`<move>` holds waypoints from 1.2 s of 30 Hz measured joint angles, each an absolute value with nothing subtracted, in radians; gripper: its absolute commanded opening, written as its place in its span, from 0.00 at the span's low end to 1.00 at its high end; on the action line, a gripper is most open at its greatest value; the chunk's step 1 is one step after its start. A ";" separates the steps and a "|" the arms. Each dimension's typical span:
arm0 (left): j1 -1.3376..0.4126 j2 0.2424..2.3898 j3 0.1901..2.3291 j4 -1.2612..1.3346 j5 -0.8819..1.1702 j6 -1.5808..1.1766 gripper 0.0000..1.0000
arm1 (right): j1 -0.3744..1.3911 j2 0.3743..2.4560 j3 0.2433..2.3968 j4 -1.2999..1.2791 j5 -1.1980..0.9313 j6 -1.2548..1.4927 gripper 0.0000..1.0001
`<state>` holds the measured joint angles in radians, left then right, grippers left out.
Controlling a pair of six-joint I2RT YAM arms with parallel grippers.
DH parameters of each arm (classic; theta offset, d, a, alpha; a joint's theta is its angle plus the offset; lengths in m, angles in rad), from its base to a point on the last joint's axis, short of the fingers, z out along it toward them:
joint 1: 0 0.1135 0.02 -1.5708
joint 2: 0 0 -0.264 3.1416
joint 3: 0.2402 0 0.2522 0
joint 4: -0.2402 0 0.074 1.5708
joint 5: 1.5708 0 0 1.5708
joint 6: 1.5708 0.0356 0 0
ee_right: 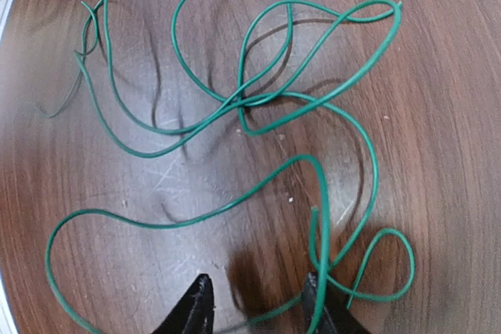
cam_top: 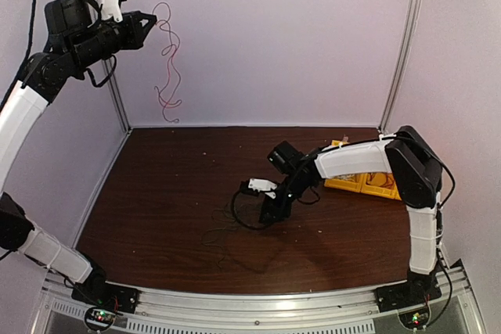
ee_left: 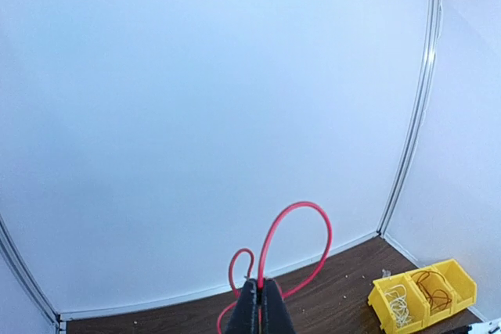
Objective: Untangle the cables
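Top view: a yellow bin (cam_top: 348, 184) sits on the desk (cam_top: 156, 193), tucked behind the right arm. The left end effector (cam_top: 147, 24) is way up high, with the red cable (cam_top: 167, 60) dangling from it. Left wrist: it is clenched on the red cable (ee_left: 301, 209), loops arching above. Right wrist: the right end effector (ee_right: 254, 295) is released, tips straddling a strand of the green cable (ee_right: 235, 103) sprawled on the desk.

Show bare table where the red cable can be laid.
Rear-left table, between the left wall and the green cable, is bare; so is the front right, beside the right arm. Crowded: centre, around the green cable and right gripper, and right rear at the yellow bin.
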<state>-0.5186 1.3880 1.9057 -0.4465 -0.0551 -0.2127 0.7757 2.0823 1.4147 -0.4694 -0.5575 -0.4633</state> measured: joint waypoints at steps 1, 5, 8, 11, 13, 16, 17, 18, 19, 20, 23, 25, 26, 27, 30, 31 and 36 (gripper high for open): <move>-0.519 1.386 1.893 -0.448 -0.051 -0.212 0.00 | 0.774 2.066 1.413 -0.490 -0.556 -0.474 0.48; -0.519 1.356 1.754 -0.429 -0.021 -0.223 0.00 | 0.767 1.953 1.416 -0.578 -0.571 -0.503 0.54; -0.519 1.333 1.615 -0.406 0.031 -0.247 0.00 | 0.760 1.850 1.458 -0.661 -0.602 -0.533 0.58; -0.519 1.327 1.491 -0.366 0.091 -0.278 0.00 | 0.756 1.783 1.537 -0.724 -0.637 -0.562 0.60; -0.519 1.327 1.429 -0.344 0.123 -0.295 0.00 | 0.753 1.757 1.571 -0.745 -0.657 -0.568 0.63; -0.519 1.327 1.362 -0.317 0.165 -0.324 0.00 | 0.748 1.732 1.599 -0.733 -0.678 -0.533 0.73; -0.519 1.327 1.347 -0.307 0.178 -0.331 0.00 | 0.745 1.729 1.601 -0.715 -0.680 -0.511 0.73; -0.519 1.327 1.338 -0.299 0.188 -0.340 0.00 | 0.743 1.728 1.602 -0.699 -0.680 -0.485 0.75; -0.519 1.327 1.333 -0.289 0.197 -0.345 0.00 | 0.739 1.731 1.608 -0.680 -0.678 -0.458 0.76; -0.519 1.327 1.331 -0.281 0.207 -0.351 0.00 | 0.737 1.738 1.621 -0.667 -0.676 -0.432 0.76; -0.519 1.327 1.330 -0.252 0.240 -0.367 0.00 | 0.733 1.770 1.682 -0.612 -0.671 -0.361 0.80; -0.519 1.327 1.326 -0.235 0.260 -0.377 0.00 | 0.733 1.792 1.728 -0.574 -0.667 -0.320 0.82; -0.519 1.327 1.322 -0.228 0.270 -0.381 0.00 | 0.733 1.810 1.763 -0.542 -0.665 -0.294 0.82; -0.519 1.327 1.317 -0.224 0.278 -0.385 0.00 | 0.733 1.822 1.792 -0.523 -0.664 -0.276 0.82; -0.519 1.327 1.290 -0.200 0.316 -0.400 0.00 | 0.733 1.871 1.885 -0.479 -0.667 -0.228 0.83; -0.519 1.327 1.281 -0.193 0.329 -0.405 0.00 | 0.733 1.888 1.915 -0.468 -0.672 -0.214 0.83; -0.525 1.327 1.263 -0.173 0.392 -0.422 0.00 | 0.733 1.990 2.040 -0.422 -0.718 -0.148 0.81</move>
<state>-0.5247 1.3266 1.2633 -0.1730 0.3920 -0.4217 0.7334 1.9896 2.0403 -0.4217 -0.7177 -0.1482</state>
